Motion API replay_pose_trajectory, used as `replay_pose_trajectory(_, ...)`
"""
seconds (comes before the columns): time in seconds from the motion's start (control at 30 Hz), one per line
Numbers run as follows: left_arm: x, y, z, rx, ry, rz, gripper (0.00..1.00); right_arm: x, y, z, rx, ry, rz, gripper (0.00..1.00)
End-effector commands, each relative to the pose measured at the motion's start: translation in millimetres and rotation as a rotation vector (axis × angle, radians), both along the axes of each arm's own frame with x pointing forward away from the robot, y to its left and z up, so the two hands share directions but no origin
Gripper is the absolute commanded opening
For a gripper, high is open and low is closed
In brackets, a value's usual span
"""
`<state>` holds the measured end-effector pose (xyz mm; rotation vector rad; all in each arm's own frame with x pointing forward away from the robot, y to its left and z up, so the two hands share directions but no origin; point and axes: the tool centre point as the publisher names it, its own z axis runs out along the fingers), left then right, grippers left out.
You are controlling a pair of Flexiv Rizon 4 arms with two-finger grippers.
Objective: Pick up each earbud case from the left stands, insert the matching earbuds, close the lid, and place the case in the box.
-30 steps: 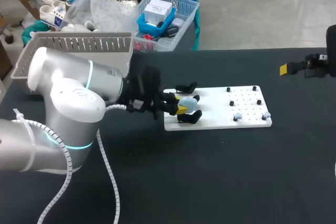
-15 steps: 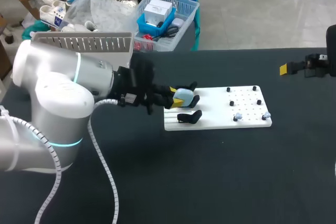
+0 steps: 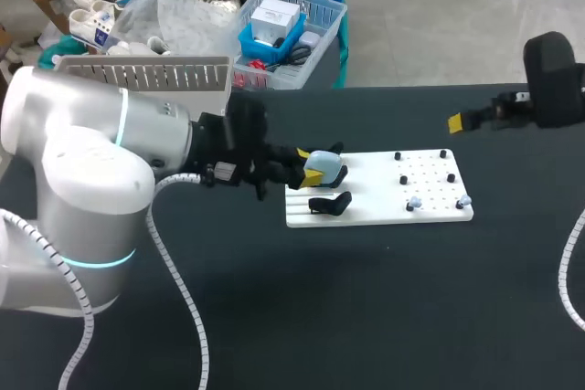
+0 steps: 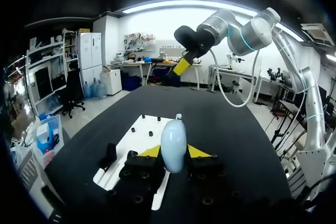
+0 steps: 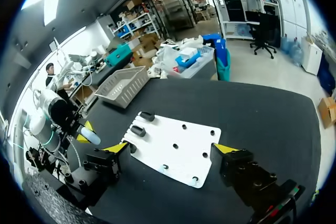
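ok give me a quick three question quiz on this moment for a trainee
1. True or false: the left gripper is shut on the pale blue rounded earbud case.
2. Multiple choice: the right gripper is A) open and holding nothing, B) shut on a screwdriver, C) shut on a lid.
3. Short answer: on the flat white board, do the small pale earbuds sit at the end with the black stands or at the other end?

Key: 1 true; 2 A; 3 the other end, away from the stands.
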<state>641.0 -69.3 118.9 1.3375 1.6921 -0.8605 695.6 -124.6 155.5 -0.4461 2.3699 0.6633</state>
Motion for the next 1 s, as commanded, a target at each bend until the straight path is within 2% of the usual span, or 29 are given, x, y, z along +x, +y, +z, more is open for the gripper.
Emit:
replay_pose_trajectory(0.03, -3.6, -7, 3.4, -0.002, -0.021, 0.001, 0.0, 3.2, 19, -2, 0.023, 0.006, 0.046, 1.0)
replay_pose_trajectory(0.27, 0.1, -16, 9.9, -0.005, -0.045, -0.001, 0.0, -4.1, 51, -8, 0.027, 0.023, 0.102, 1.0)
replay_pose_trajectory(0.6, 9.4, -22, 5.4, 0.01, -0.051, 0.02, 0.0, -15.2, 83, -12, 0.06, 0.022, 0.151, 1.0)
replay_pose_trajectory(1.0, 17.5, -21, 9.0, 0.011, -0.058, 0.028, 0.0, -36.2, 111, -9, 0.06, 0.028, 0.208, 1.0)
